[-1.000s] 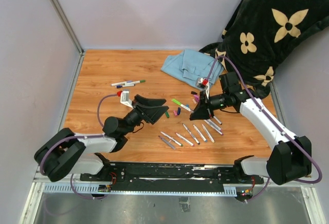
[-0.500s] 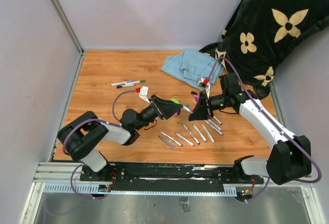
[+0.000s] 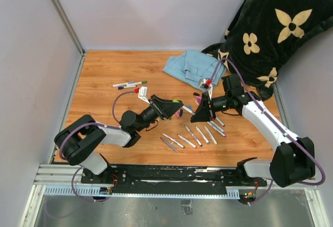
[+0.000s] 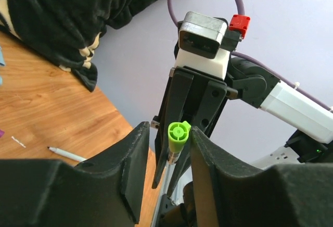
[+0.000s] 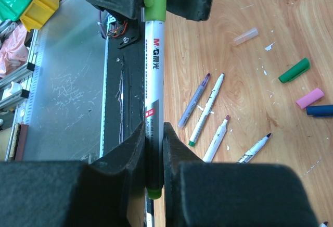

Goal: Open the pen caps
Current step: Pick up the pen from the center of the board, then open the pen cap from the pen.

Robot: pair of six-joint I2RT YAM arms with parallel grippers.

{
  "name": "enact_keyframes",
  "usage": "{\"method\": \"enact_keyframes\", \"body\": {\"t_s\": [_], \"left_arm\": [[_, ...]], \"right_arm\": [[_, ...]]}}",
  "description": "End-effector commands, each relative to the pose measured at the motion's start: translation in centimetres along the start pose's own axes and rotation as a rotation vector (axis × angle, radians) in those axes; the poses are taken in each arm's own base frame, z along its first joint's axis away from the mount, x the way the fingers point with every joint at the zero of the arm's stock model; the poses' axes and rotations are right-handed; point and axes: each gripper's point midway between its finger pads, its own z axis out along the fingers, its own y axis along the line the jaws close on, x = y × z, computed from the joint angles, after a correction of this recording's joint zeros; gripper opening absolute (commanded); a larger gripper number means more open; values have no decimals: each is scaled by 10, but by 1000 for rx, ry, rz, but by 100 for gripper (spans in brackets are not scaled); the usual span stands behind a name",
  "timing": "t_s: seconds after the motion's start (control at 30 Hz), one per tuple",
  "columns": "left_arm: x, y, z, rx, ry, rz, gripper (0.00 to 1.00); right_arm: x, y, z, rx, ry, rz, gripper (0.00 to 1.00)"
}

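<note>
Lilac walls [image 3: 156, 13] close in a wooden desk [image 3: 104, 65], with a dark flowered blanket [image 3: 281, 24] heaped at 2 o'clock and a blue cloth [image 3: 192, 65] lying at 1 o'clock. Just right of the desk's centre the two arms meet over one marker [image 5: 153, 71], held between them. The right gripper [image 5: 154, 143] is pressed together on the white barrel, pinching it near the tail end. The left gripper [image 4: 169, 133] brackets the green cap [image 4: 178, 132] at the other end. One finger touches the cap and the other looks slightly apart from it in the left wrist view, so I cannot tell whether it has a real grip. The cap sits on the barrel, not yet pulled.

I'd say a good part of the job is done. A row of markers [image 3: 195, 136] lies at 5 o'clock, and the right wrist view shows bare tips on the ones it catches. Loose caps [image 5: 309, 98], pink, green and dark blue, lie scattered on the wood near them.

What's left, as I judge it, is this green one plus three markers [image 3: 130, 85] lying together at 10 o'clock. Those seem to have coloured caps on, though they are too small for me to be sure.
</note>
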Motion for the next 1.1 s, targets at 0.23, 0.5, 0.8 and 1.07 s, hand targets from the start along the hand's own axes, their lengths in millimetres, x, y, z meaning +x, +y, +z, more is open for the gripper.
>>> {"method": "enact_keyframes", "body": {"t_s": [0.23, 0.5, 0.8, 1.07], "left_arm": [[-35, -53, -3, 194, -140, 58, 0], [-13, -44, 3, 164, -14, 86, 0], [12, -31, 10, 155, 102, 48, 0], [24, -20, 18, 122, 161, 56, 0]], "right_arm": [[5, -1, -3, 5, -7, 12, 2], [-1, 1, -2, -8, -30, -17, 41], [-7, 9, -2, -44, -56, -36, 41], [-7, 16, 1, -67, -55, -54, 30]]}}
